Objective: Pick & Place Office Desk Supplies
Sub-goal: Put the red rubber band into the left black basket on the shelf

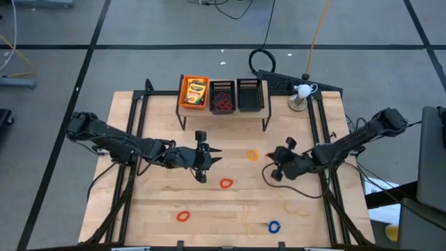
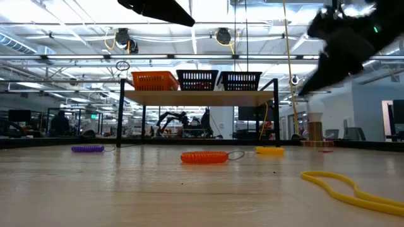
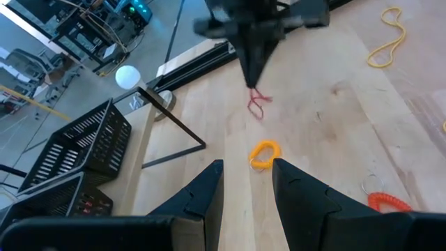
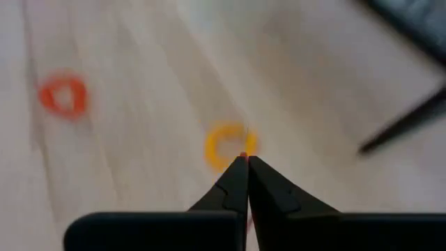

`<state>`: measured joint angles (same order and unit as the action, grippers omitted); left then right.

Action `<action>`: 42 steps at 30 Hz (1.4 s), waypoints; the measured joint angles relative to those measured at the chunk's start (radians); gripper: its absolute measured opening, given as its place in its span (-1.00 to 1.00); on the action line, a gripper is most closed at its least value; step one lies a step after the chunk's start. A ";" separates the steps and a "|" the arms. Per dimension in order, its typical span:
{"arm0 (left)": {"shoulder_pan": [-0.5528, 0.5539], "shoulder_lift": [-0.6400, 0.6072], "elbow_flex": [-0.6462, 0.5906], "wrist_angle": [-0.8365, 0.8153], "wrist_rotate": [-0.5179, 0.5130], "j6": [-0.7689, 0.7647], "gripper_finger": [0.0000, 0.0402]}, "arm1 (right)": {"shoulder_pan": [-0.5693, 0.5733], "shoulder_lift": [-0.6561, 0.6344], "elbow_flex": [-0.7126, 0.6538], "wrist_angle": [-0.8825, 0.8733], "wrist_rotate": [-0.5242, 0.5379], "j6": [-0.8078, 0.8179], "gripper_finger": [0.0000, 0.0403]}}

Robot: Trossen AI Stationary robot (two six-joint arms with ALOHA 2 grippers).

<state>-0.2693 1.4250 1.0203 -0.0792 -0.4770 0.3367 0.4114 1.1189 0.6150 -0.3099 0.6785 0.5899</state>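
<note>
My right gripper [image 4: 245,159] hovers over the table's middle right [image 1: 270,162], shut on a thin red band [image 3: 258,104]. An orange-yellow ring [image 4: 230,145] lies flat on the wood just left of it [image 1: 251,155]. My left gripper [image 3: 247,187] [image 1: 211,159] is open and holds nothing. It hangs left of that ring and faces the right gripper [image 3: 252,77]. Red rings [image 1: 226,183] [image 1: 182,216], a blue ring [image 1: 274,226] and a looped yellow band [image 2: 353,189] lie on the table. Yellow-and-green card boxes [image 1: 194,92] sit in the orange bin. My right gripper pinches the thin red band at its top [image 4: 242,155], only a red speck showing between the shut fingertips. The fingers point down and slant toward the table's left. The rest of the band [image 3: 259,108] hangs slack in a small loop below the fingertips.
A low shelf [image 1: 223,111] stands at the table's far edge. It carries an orange bin [image 1: 182,97], a black mesh bin holding red bands [image 1: 221,100] and a second black bin [image 1: 249,94]. A white ball on a stand [image 1: 302,90] is at the far right. A purple ring [image 2: 87,149] lies at the left.
</note>
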 joint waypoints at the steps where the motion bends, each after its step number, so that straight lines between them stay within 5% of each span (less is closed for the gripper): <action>1: 0.002 0.000 0.000 0.000 -0.002 -0.002 -0.41 | 0.000 -0.002 0.025 0.000 0.019 -0.030 -1.00; 9: 0.023 0.000 0.000 -0.009 -0.006 -0.036 -0.41 | -0.041 -0.002 0.175 0.090 0.056 -0.329 -1.00; 20: 0.029 0.000 0.000 -0.029 0.004 -0.098 -0.41 | -0.184 -0.002 0.210 0.518 0.044 -0.782 -1.00; 33: 0.021 0.005 0.000 -0.083 0.162 -0.268 -0.41 | -0.545 -0.002 0.218 0.769 -0.484 -0.820 -1.00; 42: 0.004 0.014 0.000 -0.083 0.162 -0.294 -0.41 | -0.714 0.053 0.323 0.771 -0.697 -0.785 -1.00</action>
<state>-0.2653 1.4394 1.0203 -0.1619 -0.3149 0.0425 -0.3027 1.1719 0.9377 0.4608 -0.0187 -0.1948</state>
